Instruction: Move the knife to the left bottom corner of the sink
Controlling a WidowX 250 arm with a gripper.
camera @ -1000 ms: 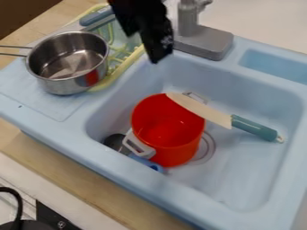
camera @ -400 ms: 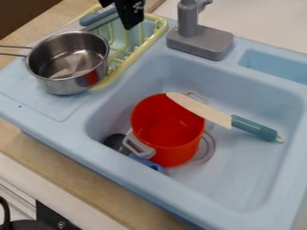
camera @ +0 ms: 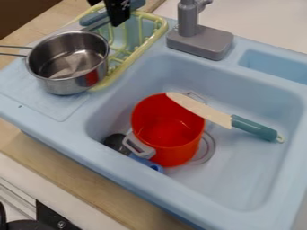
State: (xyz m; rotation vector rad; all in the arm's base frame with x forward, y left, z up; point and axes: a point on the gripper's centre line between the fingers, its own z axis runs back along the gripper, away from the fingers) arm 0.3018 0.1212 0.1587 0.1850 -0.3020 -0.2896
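The black gripper (camera: 115,10) is at the top edge, above the dish rack and well up and left from the knife. A knife (camera: 201,109) with a cream blade and teal handle lies in the blue sink (camera: 252,179). Its blade tip rests over the rim of a red pot, and its handle points right toward the sink's right side.
The red pot (camera: 168,126) stands in the sink, with a dark and blue utensil (camera: 146,162) beside it at the lower left. A steel saucepan (camera: 69,63) and a yellow dish rack (camera: 135,54) are at the upper left. The grey faucet (camera: 201,40) stands behind the sink.
The gripper has moved left and up, from beside the faucet to above the dish rack. The knife and the red pot have stayed where they were.
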